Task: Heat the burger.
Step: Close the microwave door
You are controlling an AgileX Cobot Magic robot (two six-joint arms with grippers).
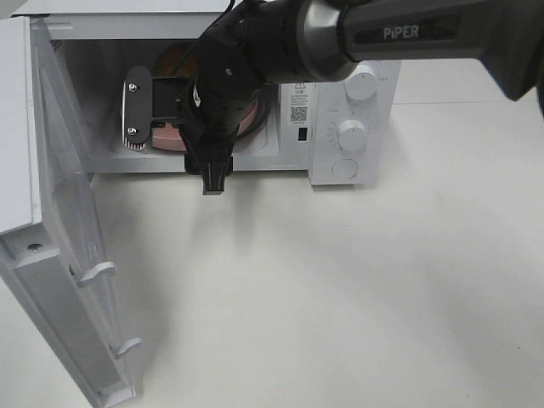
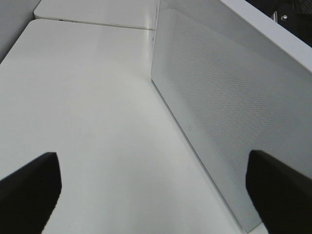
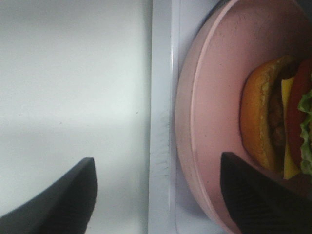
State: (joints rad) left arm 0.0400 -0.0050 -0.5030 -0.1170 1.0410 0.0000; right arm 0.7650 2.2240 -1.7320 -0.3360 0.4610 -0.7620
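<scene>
Burger [image 3: 273,122] inside microwave [image 1: 357,93] — right pincer [image 3: 156,195] released
The burger sits on the pink plate [image 3: 214,97], just beyond the right pincer, whose jaws straddle the plate rim — the left pincer [image 2: 153,195], also spread, stands by the door [image 1: 59,255].

Microwave [image 1: 353,93] at worktop's far edge, door [image 1: 64,255] hanging open on left. Right gripper [image 1: 174,149] inside cavity, jaws spread, pink plate [image 1: 170,138] showing between.

Microwave door [image 2: 219,107]: finely perforated white metal. Pink plate [image 3: 214,97]: matt, faintly speckled. Burger bun [image 3: 256,122]: grainy, dull.
</scene>
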